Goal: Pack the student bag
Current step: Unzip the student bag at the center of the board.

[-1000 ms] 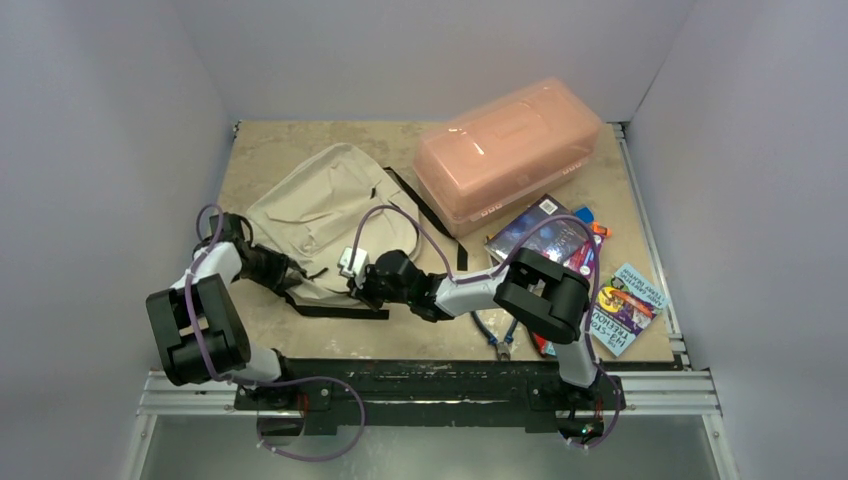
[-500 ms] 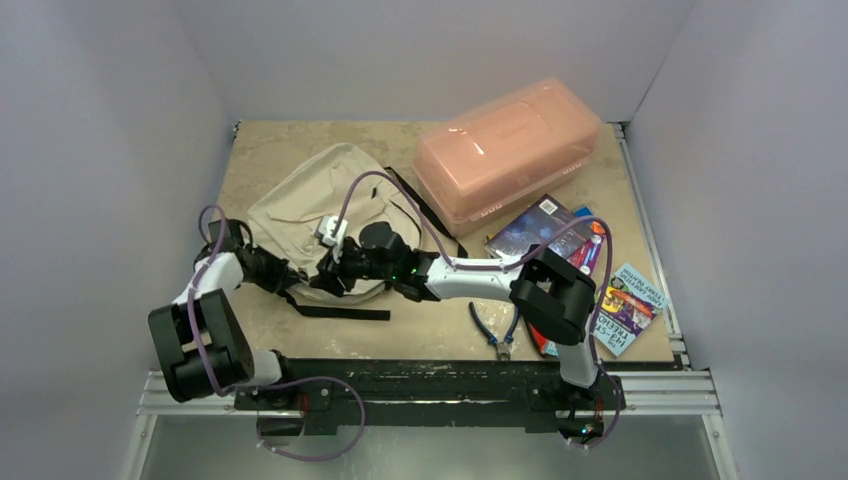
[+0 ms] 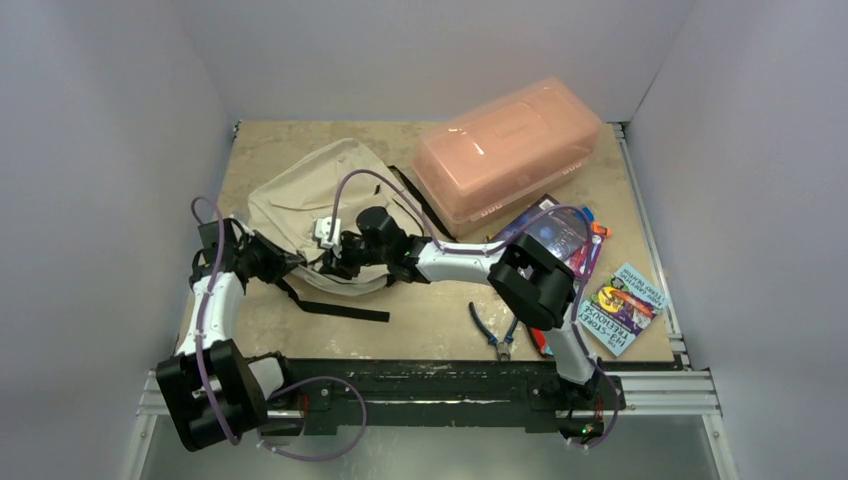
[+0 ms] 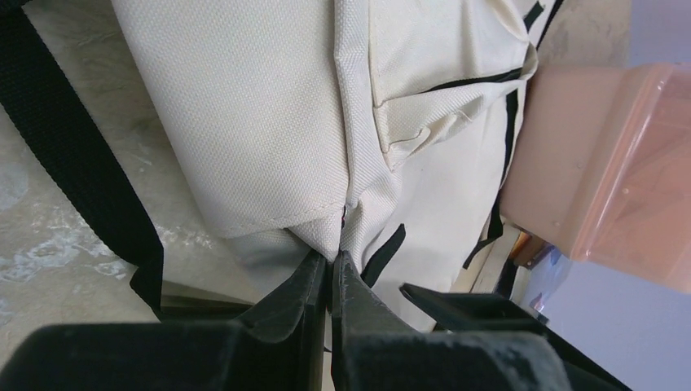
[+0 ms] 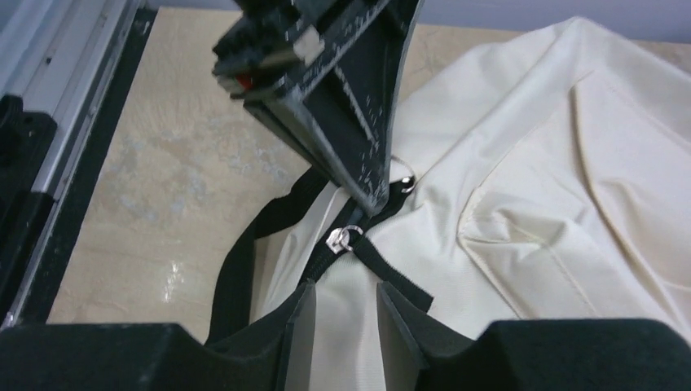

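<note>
Two grippers meet at the near edge of the student bag (image 3: 320, 195), which lies flat on the left half of the table (image 3: 430, 330), just beside the pink box (image 3: 510, 150). Left gripper (image 4: 330, 265): jaws closed tight, pinching a fold of the bag's cream cloth. Right gripper (image 5: 344, 297): jaws a little apart above the cloth, gripping nothing, with the zip puller (image 5: 342, 238) just ahead of its fingertips.

pink box (image 3: 508, 150) | books (image 3: 552, 232) beside it | pliers (image 3: 493, 333) near front edge
</note>
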`<state>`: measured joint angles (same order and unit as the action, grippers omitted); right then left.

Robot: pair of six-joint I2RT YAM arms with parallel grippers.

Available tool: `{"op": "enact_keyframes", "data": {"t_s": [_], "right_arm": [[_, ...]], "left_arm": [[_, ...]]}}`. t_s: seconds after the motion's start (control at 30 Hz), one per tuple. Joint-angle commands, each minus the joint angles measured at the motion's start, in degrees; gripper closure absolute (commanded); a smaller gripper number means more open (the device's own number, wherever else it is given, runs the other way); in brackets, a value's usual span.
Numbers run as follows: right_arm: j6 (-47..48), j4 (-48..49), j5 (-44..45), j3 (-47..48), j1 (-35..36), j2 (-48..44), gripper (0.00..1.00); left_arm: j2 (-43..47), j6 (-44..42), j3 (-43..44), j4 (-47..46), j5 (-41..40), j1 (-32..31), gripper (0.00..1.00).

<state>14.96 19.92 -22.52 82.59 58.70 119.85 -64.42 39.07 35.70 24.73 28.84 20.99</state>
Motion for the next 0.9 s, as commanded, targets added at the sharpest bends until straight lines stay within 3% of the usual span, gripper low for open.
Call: {"op": "enact_keyframes", "data": {"t_s": [0.0,0.1,0.57,0.67,0.87], "right_arm": [[4.38,3.42,-9.43,0.53,-2.08,0.0,0.59],[6.89,1.91,-10.72,2.07,-2.18,1.53,0.53],[8.99,-1.78,-15.1,11.29,-2.14,8.96,0.49],[8.16,-2.21,-15.62,12.83,-2.18,10.16,0.52],[6.57,-2.44,-13.89,11.69,-2.14,8.45,0.77]], "left_arm": [[3.97,-2.87,-0.57,-5.34,4.4,-0.1,1.0],[4.63,-3.97,0.02,-4.3,4.22,-0.09,1.0],[4.88,-4.64,0.05,-5.66,6.83,-0.16,1.0],[4.87,-4.62,-0.06,-5.82,7.1,-0.45,1.0],[5.01,-4.36,0.44,-4.79,4.95,-0.43,1.0]]}}
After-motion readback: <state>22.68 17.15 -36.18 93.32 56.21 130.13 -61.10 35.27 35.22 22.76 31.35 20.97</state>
